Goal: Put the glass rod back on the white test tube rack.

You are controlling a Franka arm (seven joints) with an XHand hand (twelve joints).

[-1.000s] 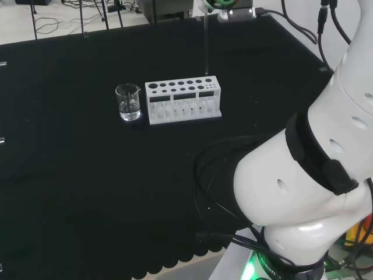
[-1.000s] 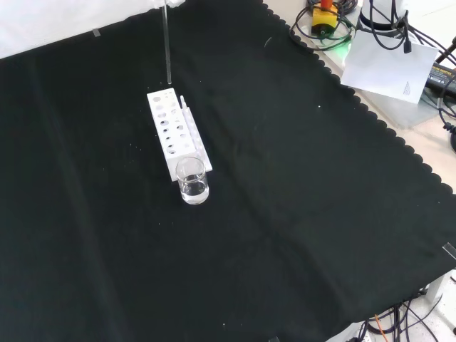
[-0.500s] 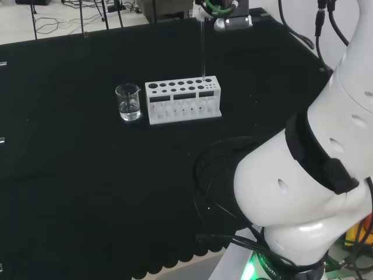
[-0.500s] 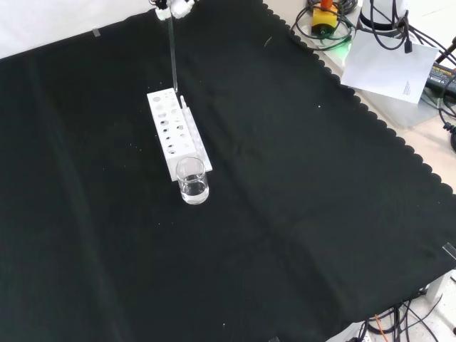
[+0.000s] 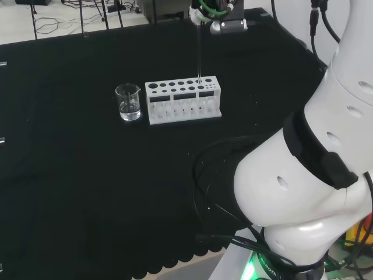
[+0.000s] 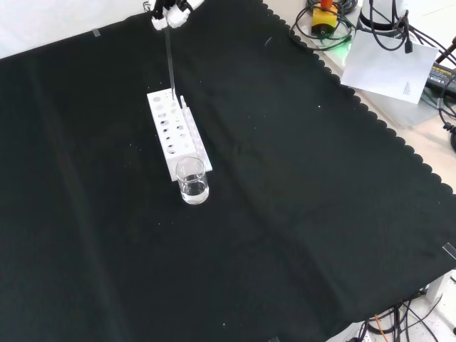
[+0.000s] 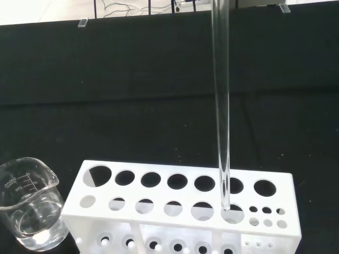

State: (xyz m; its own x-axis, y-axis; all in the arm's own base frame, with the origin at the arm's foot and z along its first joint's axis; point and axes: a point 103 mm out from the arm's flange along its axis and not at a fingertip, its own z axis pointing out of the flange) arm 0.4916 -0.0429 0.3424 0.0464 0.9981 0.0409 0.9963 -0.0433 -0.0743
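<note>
Hand (image 6: 168,13), at the front view's top left, pinches the glass rod (image 7: 221,106) upright, its tip at a hole of the white test tube rack (image 7: 180,209); seating and release judged outstanding.

A white plastic test tube rack (image 5: 183,101) pierced with dark round holes, a clear glass rod (image 7: 221,106) and a clear glass beaker (image 6: 193,180) stand on plain black cloth (image 6: 299,192) with a scalloped edge.
</note>
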